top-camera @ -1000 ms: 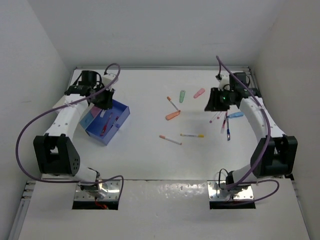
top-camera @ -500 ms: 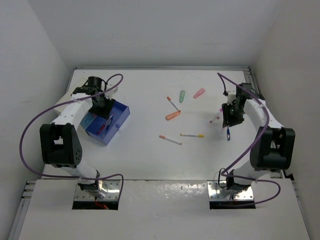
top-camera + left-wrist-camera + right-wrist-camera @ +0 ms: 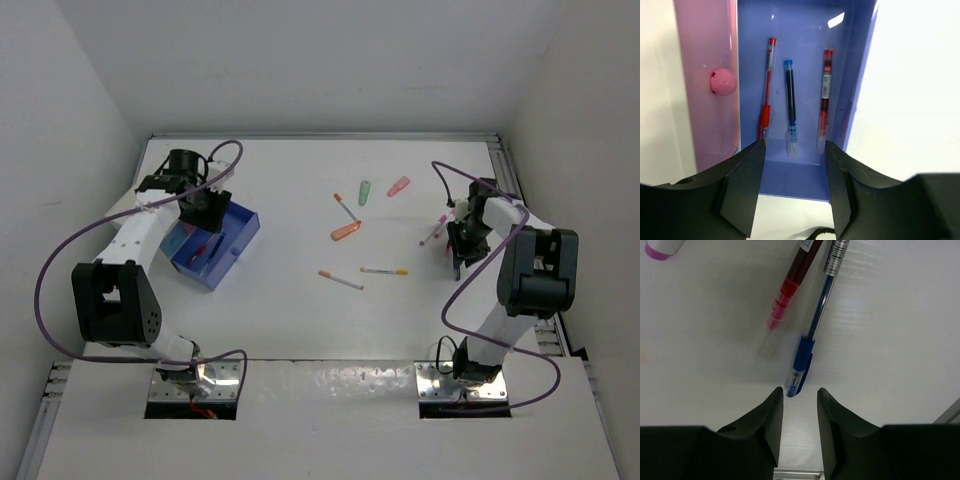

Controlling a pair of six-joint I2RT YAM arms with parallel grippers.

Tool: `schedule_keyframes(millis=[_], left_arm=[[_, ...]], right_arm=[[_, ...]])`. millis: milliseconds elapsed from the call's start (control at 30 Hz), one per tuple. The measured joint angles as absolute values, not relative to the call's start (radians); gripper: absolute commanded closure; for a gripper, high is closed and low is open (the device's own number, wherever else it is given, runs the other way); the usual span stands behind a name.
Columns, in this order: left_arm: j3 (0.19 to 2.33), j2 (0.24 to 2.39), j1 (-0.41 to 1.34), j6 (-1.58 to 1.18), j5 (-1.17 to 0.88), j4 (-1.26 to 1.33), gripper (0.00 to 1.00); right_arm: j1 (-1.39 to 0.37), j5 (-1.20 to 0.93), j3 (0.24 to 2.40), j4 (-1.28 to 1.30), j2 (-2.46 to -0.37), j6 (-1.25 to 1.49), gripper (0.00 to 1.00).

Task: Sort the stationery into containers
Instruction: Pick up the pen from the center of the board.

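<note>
My left gripper (image 3: 793, 150) hangs open over the blue container (image 3: 805, 172), nothing between its fingers. Three pens lie inside: a red one (image 3: 766, 95), a blue one (image 3: 790, 102) and another red one (image 3: 825, 92). The pink container (image 3: 705, 120) beside it holds a pink round piece (image 3: 722, 81). My right gripper (image 3: 800, 392) is open, low over the table. A blue pen (image 3: 812, 340) ends just beyond its left fingertip, beside a red pen (image 3: 790, 287). From above, the left gripper (image 3: 205, 210) is at the blue container (image 3: 222, 250); the right gripper (image 3: 462, 245) is near the right edge.
Mid-table lie an orange stub (image 3: 346, 231), a green stub (image 3: 365, 190), a pink stub (image 3: 398, 186), a white pen (image 3: 345, 207), another white pen (image 3: 340, 279) and a yellow-tipped pen (image 3: 384, 270). A purple-tipped piece (image 3: 662, 247) lies left of the red pen. Walls close three sides.
The left jaws have opened over the blue container. The right arm has folded back and down onto the pens near the right edge, its jaws a little narrower.
</note>
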State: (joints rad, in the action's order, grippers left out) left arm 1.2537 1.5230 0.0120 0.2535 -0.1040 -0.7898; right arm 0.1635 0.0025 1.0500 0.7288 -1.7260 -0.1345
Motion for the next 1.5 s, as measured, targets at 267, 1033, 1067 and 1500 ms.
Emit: schedule_keyframes(millis=[267, 1033, 1067, 1500], left_arm=[[1.256, 1.481, 0.012, 0.248, -0.142, -0.775, 0.42], [1.229, 1.272, -0.088, 0.070, -0.532, -0.581, 0.27], [1.206, 1.240, -0.092, 0.027, -0.582, -0.533, 0.26], [0.995, 1.075, 0.081, -0.514, -0.914, 0.069, 0.25]], right_arm=[[0.167, 0.009, 1.052, 0.692, -1.811, -0.135, 0.70], [0.114, -0.273, 1.346, 0.913, -1.526, -0.118, 1.00], [0.080, -0.315, 1.349, 0.903, -1.495, -0.096, 1.00], [-0.500, -0.705, 1.370, 0.477, -1.522, 0.426, 1.00]])
